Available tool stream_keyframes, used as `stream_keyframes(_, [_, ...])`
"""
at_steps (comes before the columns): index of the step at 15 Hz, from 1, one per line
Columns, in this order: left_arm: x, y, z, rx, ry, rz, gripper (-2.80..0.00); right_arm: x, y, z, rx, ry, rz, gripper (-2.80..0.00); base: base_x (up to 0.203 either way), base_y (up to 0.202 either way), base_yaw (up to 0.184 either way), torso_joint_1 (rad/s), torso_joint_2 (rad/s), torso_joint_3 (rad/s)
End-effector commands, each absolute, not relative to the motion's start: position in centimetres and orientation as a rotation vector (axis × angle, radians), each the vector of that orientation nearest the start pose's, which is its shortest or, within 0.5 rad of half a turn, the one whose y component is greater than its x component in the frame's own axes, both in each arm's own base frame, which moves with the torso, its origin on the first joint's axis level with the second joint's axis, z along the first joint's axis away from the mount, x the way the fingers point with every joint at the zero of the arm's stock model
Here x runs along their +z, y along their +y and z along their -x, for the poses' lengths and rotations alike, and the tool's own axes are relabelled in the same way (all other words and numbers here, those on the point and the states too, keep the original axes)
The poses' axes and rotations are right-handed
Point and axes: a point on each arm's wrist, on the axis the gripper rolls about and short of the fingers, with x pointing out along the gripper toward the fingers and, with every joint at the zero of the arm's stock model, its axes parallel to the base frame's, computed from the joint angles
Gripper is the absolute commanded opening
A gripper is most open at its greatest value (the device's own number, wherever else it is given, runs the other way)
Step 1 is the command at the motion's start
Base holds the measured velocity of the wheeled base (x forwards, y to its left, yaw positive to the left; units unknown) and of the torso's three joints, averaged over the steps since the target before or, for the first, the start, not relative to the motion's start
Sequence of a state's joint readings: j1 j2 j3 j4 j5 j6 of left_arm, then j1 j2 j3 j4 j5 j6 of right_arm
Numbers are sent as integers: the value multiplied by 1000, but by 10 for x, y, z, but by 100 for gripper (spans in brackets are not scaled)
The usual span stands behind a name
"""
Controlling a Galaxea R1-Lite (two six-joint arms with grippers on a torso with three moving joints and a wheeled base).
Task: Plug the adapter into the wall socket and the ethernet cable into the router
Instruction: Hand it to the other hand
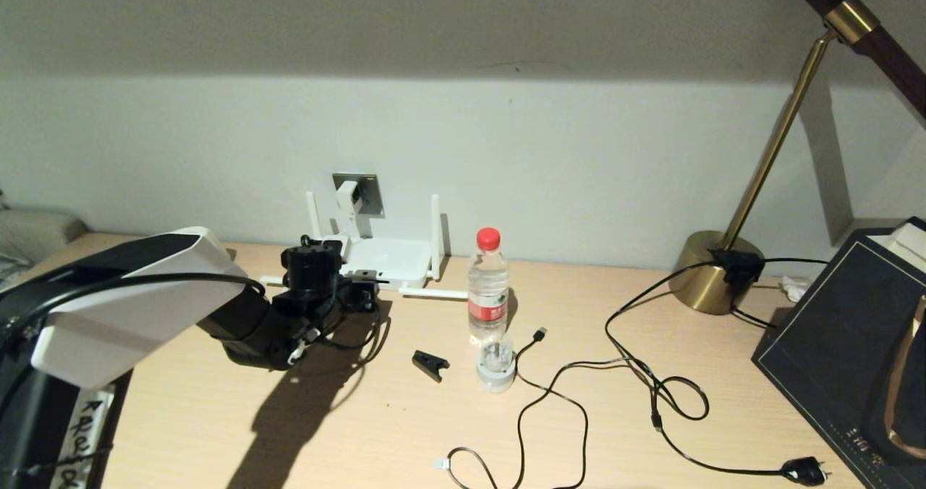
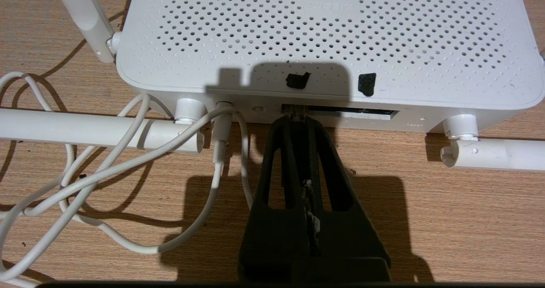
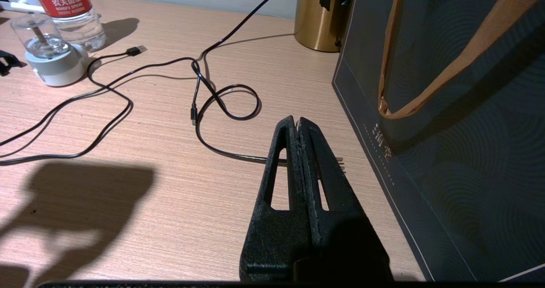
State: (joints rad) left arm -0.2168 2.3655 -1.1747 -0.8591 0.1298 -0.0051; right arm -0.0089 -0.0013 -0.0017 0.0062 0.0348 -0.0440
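The white router [image 1: 383,259] lies against the wall with its antennas spread, and its port edge [image 2: 340,114] faces me. The white adapter [image 1: 348,194] sits in the grey wall socket [image 1: 369,194], and its thin white cord [image 2: 127,151] runs into the router. My left gripper [image 2: 296,119] is shut on the ethernet cable's connector, whose clear tip [image 2: 293,109] is at the leftmost slot of the port row. The white ethernet cable loops to the left of that gripper. My right gripper [image 3: 296,119] hangs shut and empty above the desk at the right.
A water bottle [image 1: 487,286], a small white domed gadget [image 1: 496,367], a black clip [image 1: 430,364] and a thin USB cable [image 1: 539,333] lie mid-desk. The brass lamp base [image 1: 712,268], its black cord and plug [image 1: 804,469], and a dark bag [image 1: 846,330] fill the right side.
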Motion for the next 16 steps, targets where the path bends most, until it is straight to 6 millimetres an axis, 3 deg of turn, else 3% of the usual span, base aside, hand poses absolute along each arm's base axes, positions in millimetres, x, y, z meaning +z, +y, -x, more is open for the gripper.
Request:
stream_keyframes(1, [41, -93, -436, -83, 324, -51, -280, 75, 1, 23, 26, 4, 44, -280, 0, 0, 0, 0, 0, 0])
stream_keyframes(8, [32, -91, -435, -97, 334, -89, -280, 75, 1, 23, 26, 4, 44, -280, 0, 0, 0, 0, 0, 0])
stream_keyframes(16, [41, -92, -432, -108, 314, -87, -280, 75, 1, 23, 28, 4, 44, -280, 0, 0, 0, 0, 0, 0])
